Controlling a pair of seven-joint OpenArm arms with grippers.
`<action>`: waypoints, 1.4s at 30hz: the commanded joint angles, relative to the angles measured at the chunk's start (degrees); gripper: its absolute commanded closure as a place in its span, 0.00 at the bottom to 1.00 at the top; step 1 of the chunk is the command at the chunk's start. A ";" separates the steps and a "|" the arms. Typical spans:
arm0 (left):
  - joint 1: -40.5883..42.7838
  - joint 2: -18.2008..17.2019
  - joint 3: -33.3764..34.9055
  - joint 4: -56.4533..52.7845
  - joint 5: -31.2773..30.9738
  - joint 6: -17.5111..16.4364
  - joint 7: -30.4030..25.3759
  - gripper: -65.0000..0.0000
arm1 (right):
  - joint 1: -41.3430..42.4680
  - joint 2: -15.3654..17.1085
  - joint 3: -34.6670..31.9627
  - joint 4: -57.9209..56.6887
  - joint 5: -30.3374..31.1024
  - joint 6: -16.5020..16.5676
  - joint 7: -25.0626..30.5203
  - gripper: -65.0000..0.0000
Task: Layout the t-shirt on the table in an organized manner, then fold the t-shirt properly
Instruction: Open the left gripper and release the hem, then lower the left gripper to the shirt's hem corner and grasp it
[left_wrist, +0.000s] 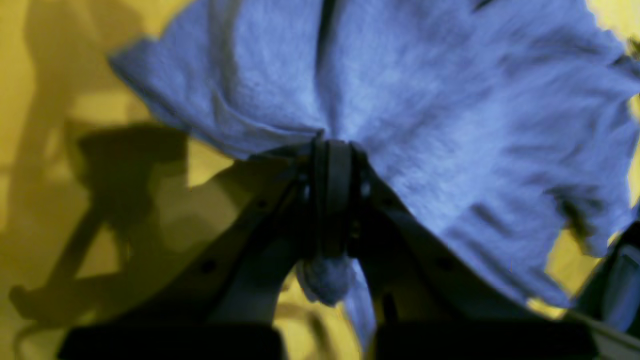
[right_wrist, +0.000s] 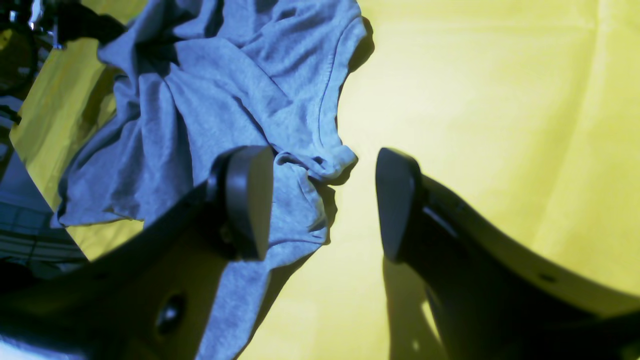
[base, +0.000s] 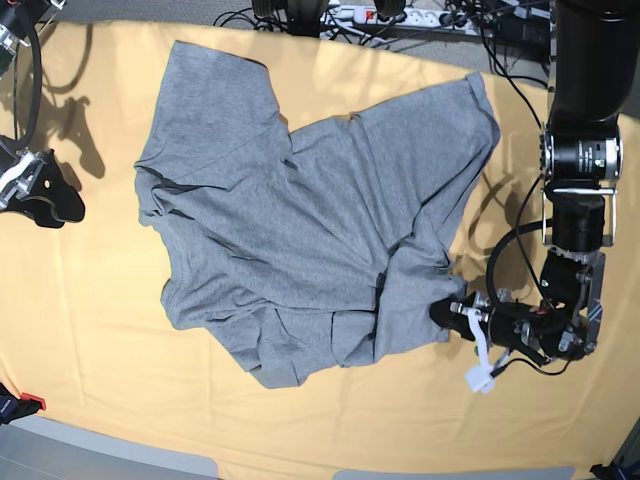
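Grey t-shirt spread rumpled across middle of table, plain side up, no lettering visible. One sleeve reaching toward far left of base view, another corner toward far right near the cables; lower part bunched into folds near the front edge. Many creases running diagonally through the body of the cloth.

Left pincer low at the right of the base view, clamped tight on a pinch of the t-shirt at its near-right edge. From left wrist view: jaws pressed together on a gathered fold, fabric fanning out beyond the left pincer, small tuft of cloth poking out behind the jaws. Yellow table showing to the left, with arm shadow across it.

Right pincer at far left of base view, well apart from the shirt, held well above the cloth-covered surface. From right wrist view: right pincer spread wide, nothing between the jaws; t-shirt lying beyond and to the left, hemmed edge curling near the left finger; bare table to the right.
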 joint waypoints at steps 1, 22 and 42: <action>-2.49 -0.48 -0.24 0.83 1.07 0.33 -0.79 1.00 | 0.74 1.36 0.42 1.03 1.44 0.30 1.08 0.47; -2.69 -7.50 -0.24 0.85 -1.62 -0.20 -6.86 0.67 | 0.74 1.33 0.42 1.03 1.44 0.30 1.08 0.47; -1.22 -9.33 -0.24 0.85 18.10 17.84 -21.59 0.41 | 0.74 1.33 0.42 1.03 1.49 0.30 1.08 0.47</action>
